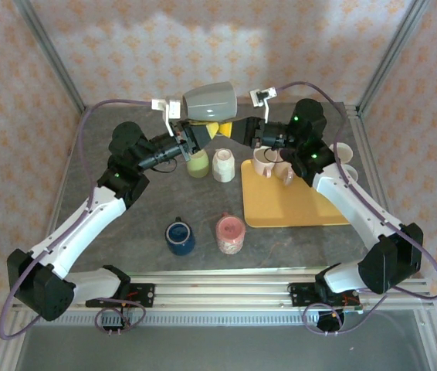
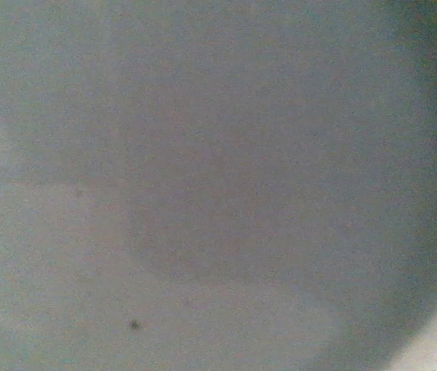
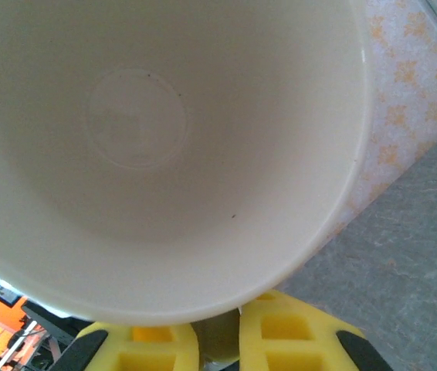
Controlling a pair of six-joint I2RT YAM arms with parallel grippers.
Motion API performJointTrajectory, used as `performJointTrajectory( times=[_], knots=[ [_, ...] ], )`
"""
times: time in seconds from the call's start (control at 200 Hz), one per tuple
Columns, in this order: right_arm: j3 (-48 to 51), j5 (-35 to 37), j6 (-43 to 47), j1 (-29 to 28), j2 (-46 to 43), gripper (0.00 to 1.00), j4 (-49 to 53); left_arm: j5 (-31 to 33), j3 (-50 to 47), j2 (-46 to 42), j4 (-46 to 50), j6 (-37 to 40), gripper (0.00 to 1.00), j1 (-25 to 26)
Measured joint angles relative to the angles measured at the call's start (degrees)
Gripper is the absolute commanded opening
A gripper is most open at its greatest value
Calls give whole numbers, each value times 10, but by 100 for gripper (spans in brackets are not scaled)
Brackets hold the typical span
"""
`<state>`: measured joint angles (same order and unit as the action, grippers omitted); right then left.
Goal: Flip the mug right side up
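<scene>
Mug (image 1: 209, 99): smooth grey rounded outside, glossy cream inside, circular floor.

A grey mug (image 1: 209, 99) hangs on its side over the far middle of the table (image 1: 133, 224), clamped between the left gripper (image 1: 198, 133) and the right gripper (image 1: 230, 130). Just nearer stand a green mug (image 1: 198, 163) and a cream mug (image 1: 224, 165). To the right, a yellow tray (image 1: 296, 209) carries two pale pink mugs (image 1: 264, 161). A blue mug (image 1: 180, 236) and a salmon mug (image 1: 230, 235) sit nearest.
</scene>
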<state>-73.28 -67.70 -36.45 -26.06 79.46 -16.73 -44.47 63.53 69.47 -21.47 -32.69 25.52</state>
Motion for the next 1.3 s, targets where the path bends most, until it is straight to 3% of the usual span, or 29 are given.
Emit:
performJointTrajectory(
  times=[0.13,0.375,0.611,0.771,1.041,1.301],
  knots=[
    [0,16,27,-3,-3,0,38,7,-3,-2,26,23,30,0],
    [0,65,46,-2,-9,0,88,20,-14,-3,58,54,47,0],
    [0,98,65,-1,-19,0,121,30,-14,-3,72,64,53,0],
    [0,125,88,1,-32,0,163,30,-13,-3,99,82,62,0],
    [37,172,111,9,-66,0,199,30,-3,-4,146,112,63,0],
    [50,236,169,25,-101,0,303,29,30,-7,223,170,64,0]
  ],
)
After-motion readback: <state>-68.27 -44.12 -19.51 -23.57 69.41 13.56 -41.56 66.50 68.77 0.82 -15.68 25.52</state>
